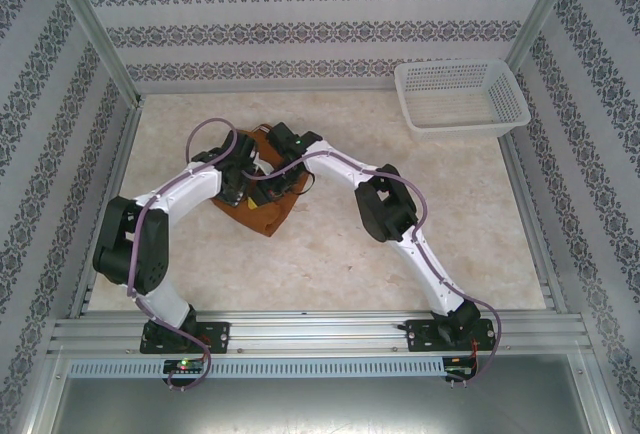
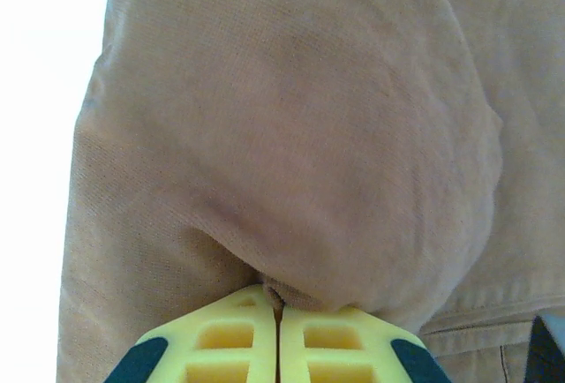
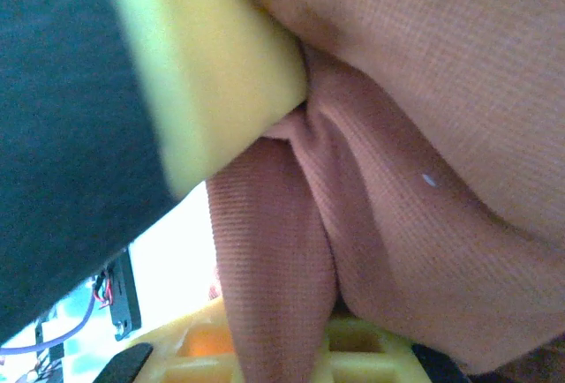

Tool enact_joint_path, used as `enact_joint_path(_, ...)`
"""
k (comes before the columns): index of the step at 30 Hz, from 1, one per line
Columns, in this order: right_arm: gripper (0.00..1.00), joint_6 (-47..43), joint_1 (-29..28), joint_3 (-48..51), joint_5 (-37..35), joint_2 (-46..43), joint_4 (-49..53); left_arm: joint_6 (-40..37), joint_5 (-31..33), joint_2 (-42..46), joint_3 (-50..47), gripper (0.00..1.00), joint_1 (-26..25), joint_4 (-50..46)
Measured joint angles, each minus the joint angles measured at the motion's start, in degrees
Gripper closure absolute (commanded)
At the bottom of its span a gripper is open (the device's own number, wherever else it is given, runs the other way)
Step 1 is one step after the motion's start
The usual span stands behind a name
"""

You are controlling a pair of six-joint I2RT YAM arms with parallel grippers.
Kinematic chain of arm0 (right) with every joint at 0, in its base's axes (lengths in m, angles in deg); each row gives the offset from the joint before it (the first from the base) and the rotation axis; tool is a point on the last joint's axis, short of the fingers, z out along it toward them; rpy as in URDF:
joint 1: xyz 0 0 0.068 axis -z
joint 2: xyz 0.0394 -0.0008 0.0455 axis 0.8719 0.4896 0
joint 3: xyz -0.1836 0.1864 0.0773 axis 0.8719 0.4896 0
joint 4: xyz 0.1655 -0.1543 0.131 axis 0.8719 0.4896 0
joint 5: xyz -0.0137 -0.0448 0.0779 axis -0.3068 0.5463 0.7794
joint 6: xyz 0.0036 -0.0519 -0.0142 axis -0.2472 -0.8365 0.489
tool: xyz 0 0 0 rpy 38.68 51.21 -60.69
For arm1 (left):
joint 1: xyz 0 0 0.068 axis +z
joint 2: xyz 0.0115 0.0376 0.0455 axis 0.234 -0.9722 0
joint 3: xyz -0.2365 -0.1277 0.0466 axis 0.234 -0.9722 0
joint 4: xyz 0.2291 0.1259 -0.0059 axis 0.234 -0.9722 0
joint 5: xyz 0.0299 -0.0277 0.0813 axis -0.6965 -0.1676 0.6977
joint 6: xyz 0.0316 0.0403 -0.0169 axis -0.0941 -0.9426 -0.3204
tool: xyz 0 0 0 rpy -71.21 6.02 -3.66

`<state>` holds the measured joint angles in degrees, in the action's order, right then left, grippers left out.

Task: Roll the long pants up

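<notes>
**Left wrist view.** The left fingers (image 2: 225,341), yellow with dark tips, are closed pad to pad. They pinch a small fold of the long pants (image 2: 291,136). The rust-brown cloth bulges in a rounded hump above the pinch, and a stitched seam (image 2: 477,321) runs at lower right.

**Right wrist view.** The right fingers (image 3: 380,352) sit low in the view, drawn nearly together, with a narrow ridge of the same cloth running down between them. A second yellow pad (image 3: 229,74), blurred, presses the cloth from upper left.

**Top view.** The pants lie bunched in a compact heap left of centre on the pale counter (image 1: 330,254). The left arm (image 1: 185,189) and right arm (image 1: 340,162) meet over the heap and hide its far part. A white mesh basket (image 1: 462,122) stands at the far right corner, well apart.
</notes>
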<state>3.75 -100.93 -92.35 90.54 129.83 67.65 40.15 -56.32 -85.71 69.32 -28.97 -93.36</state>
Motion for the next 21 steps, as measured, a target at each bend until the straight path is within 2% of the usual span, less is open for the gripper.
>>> enact_joint_path(1, 0.71, 0.02, -0.02, 0.22, -0.24, -0.02, -0.5, -0.07, -1.14, -0.48, 0.13, 1.0, 0.63, 0.04)
enact_joint_path(3, 0.45, 0.22, -0.02, 0.79, -0.98, -0.28, -0.87, -0.17, -1.75, -1.97, 0.5, 1.0, 1.38, 0.02)
enact_joint_path(4, 0.35, 0.2, 0.0, 1.27, -1.77, -0.7, -0.76, -0.22, -1.77, -3.1, 0.5, 1.0, 1.95, 0.07)
enact_joint_path(6, 0.27, -0.11, -0.02, 3.19, -4.79, -2.25, -0.81, -0.22, -2.27, -4.9, 0.61, 1.0, 2.75, 0.61)
enact_joint_path(9, 0.25, -0.7, -1.03, 8.63, -12.13, -6.4, -2.91, -0.22, -2.95, -5.29, 0.76, 1.0, 3.08, 0.81)
enact_joint_path(14, 0.24, -1.27, -5.92, 22.58, -31.78, -18.88, -8.66, -0.22, -3.85, -5.55, 0.76, 1.0, 3.39, 1.03)
enact_joint_path(18, 0.23, -2.86, -12.74, 32.72, -48.17, -28.65, -8.94, -0.24, -3.23, -6.27, 0.76, 1.0, 4.63, 3.43)
enact_joint_path(21, 0.21, -4.39, -19.15, 35.58, -59.3, -31.19, -9.53, -0.24, -2.73, -6.69, 0.76, 1.0, 5.29, 5.03)
